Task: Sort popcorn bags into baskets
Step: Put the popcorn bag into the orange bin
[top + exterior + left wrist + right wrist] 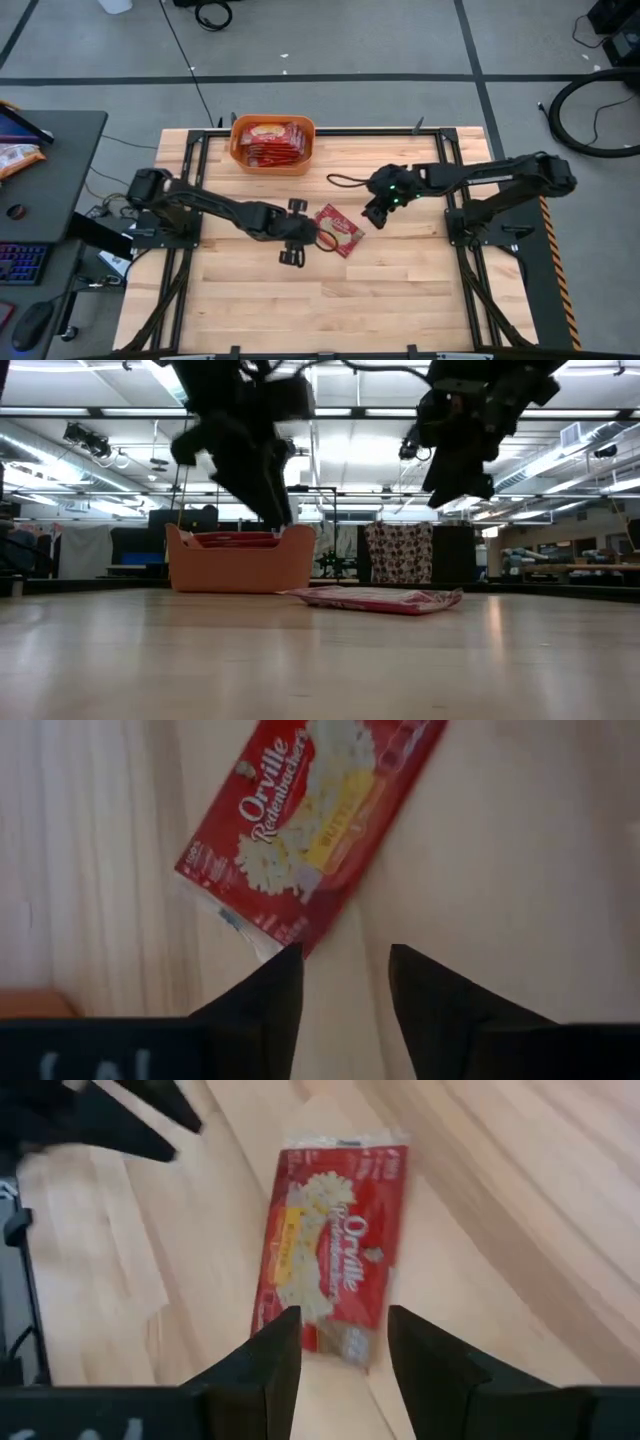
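High view: one red popcorn bag lies flat between the left gripper and right gripper; the orange basket behind holds more. Low view: it looks thin, light, crinkly, probably slippery; an edge pinch suits. Left wrist view: fingers apart, empty, bag just ahead. Right wrist view: likewise parted, empty.

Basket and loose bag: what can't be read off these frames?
- Count of popcorn bags in the orange basket: high view shows them overlapping; low view shows only red edges above the wall.
- Loose popcorn bag: its left edge sits under the left gripper in the high view.
- Left wrist view cuts off the bag's far end.
- How high the right gripper is: low view shows dark, blurred arms against ceiling lights.
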